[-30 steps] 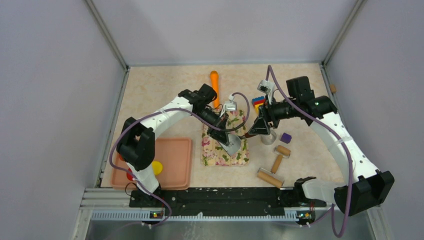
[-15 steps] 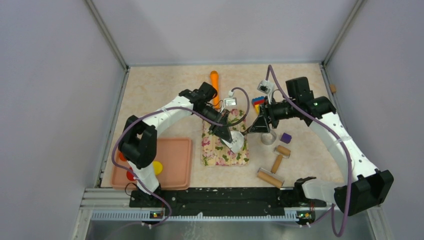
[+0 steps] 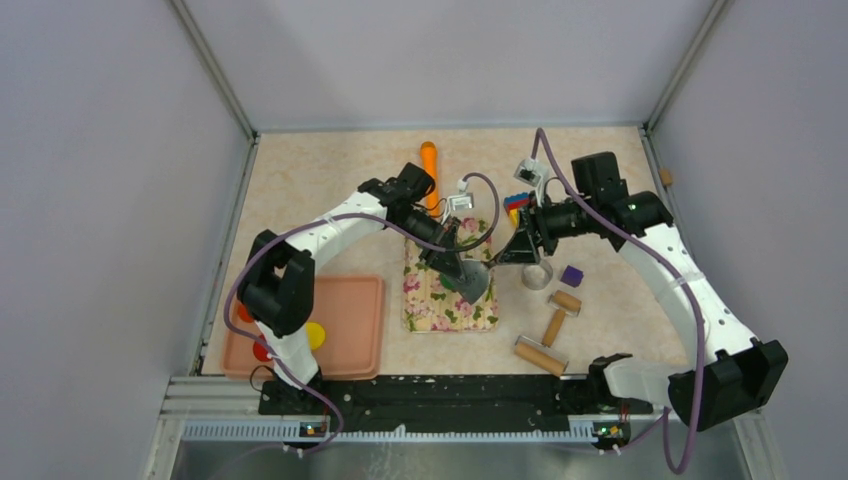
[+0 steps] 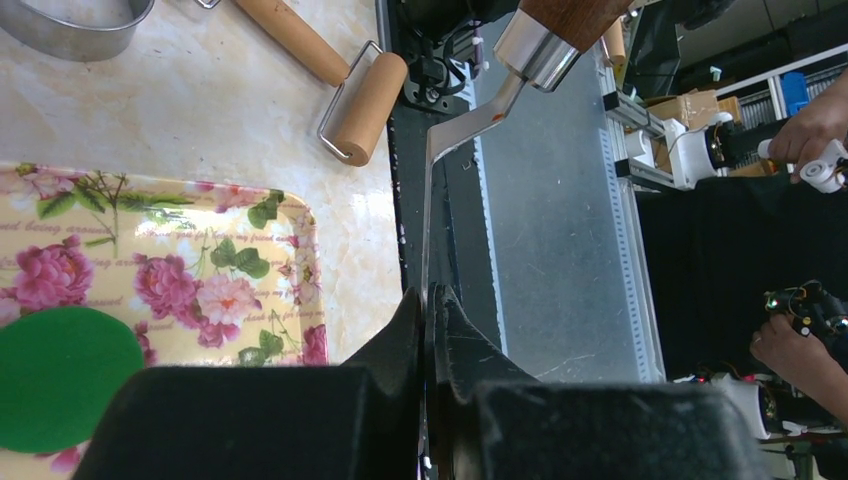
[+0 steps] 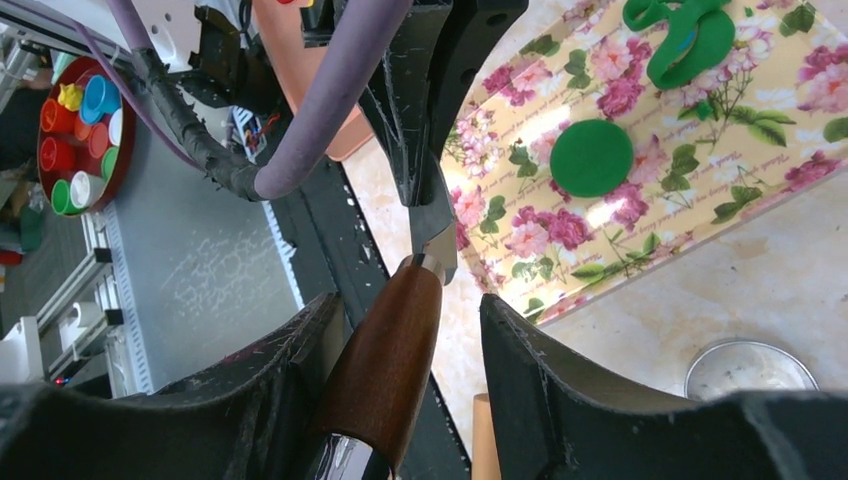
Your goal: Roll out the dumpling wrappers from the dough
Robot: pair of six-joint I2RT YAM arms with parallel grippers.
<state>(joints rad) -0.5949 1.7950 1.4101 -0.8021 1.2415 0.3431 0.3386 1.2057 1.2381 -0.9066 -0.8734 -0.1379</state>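
A spatula hangs over the right side of the floral mat (image 3: 430,305). My left gripper (image 3: 452,262) (image 4: 430,295) is shut on its thin metal blade (image 4: 432,200). Its wooden handle (image 5: 385,370) lies between the fingers of my right gripper (image 5: 410,300) (image 3: 505,258). The handle rests against one finger, and a gap shows at the other. A neat round green dumpling wrapper (image 5: 592,157) (image 4: 60,375) (image 3: 470,280) lies on the mat. Ragged green dough scraps (image 5: 685,45) sit at the mat's far end.
A metal ring cutter (image 3: 537,275), a purple block (image 3: 571,275) and two wooden rollers (image 3: 540,355) (image 3: 560,310) lie right of the mat. An orange pin (image 3: 428,165) lies behind it. The pink tray (image 3: 350,330) at the left holds yellow (image 3: 315,335) and red discs.
My left gripper has shifted the spatula slightly. The right gripper has stayed in place at the handle.
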